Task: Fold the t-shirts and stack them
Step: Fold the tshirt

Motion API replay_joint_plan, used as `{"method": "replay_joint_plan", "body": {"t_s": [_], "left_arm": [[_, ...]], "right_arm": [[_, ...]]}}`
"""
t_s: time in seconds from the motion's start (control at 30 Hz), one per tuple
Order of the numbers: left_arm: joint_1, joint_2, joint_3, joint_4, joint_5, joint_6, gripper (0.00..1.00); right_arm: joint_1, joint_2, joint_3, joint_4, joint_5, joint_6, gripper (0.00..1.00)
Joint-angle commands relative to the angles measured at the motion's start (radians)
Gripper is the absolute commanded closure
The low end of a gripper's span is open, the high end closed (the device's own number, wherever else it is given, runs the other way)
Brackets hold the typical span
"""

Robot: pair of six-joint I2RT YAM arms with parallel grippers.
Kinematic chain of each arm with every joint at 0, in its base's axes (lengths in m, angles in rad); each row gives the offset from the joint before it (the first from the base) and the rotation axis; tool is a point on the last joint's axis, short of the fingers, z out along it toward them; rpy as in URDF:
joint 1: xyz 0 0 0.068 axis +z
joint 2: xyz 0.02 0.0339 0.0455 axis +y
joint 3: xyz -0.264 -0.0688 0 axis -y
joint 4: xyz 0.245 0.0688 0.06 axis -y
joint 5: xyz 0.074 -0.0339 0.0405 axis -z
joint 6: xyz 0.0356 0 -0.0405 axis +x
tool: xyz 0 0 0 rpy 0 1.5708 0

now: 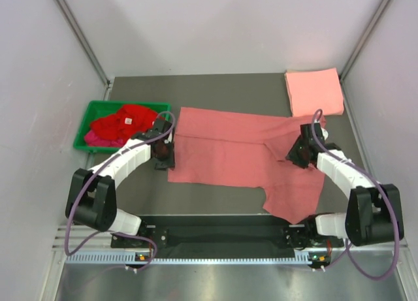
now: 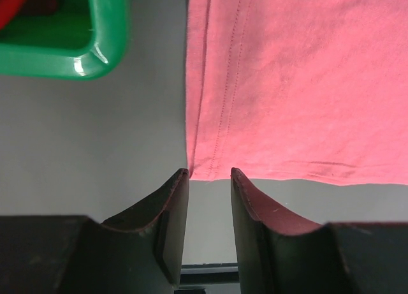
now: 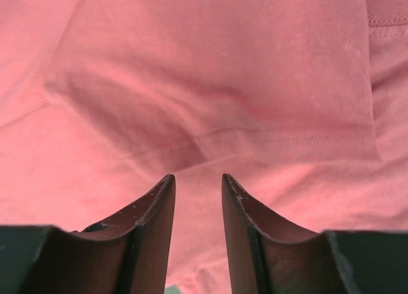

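Left gripper [image 2: 209, 174], fingers apart, at the spread dusty rose-red cotton t-shirt's [image 1: 228, 151] hem corner; right gripper [image 3: 197, 178], apart, over its sleeve hem.

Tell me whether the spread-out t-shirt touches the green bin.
Apart. The left wrist view shows a strip of grey table between the green bin and the hemmed edge of the spread t-shirt.
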Motion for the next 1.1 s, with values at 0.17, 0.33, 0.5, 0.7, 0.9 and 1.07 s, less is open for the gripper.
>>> {"method": "replay_joint_plan", "body": {"t_s": [0.17, 0.33, 0.5, 0.7, 0.9, 1.07], "left_arm": [[0.01, 0.032, -0.048, 0.039, 0.078, -0.03, 0.62], [0.008, 0.081, -0.068, 0.051, 0.044, -0.035, 0.63], [0.007, 0.133, -0.059, 0.042, 0.045, -0.018, 0.63], [0.007, 0.16, -0.048, 0.042, 0.049, -0.013, 0.86], [0.007, 0.103, -0.033, 0.023, 0.049, -0.016, 1.0], [0.007, 0.057, -0.029, 0.025, 0.098, -0.003, 1.0]], "right_arm": [[-0.009, -0.195, 0.069, -0.14, -0.076, 0.074, 0.58], [-0.058, -0.252, 0.048, -0.275, -0.077, 0.124, 0.41], [-0.22, -0.338, -0.001, -0.405, 0.004, 0.152, 0.42], [-0.349, -0.381, -0.116, -0.38, 0.069, 0.129, 0.43], [-0.391, -0.361, -0.184, -0.189, 0.029, 0.054, 0.47], [-0.4, -0.333, -0.22, -0.096, 0.018, 0.031, 0.49]]}}
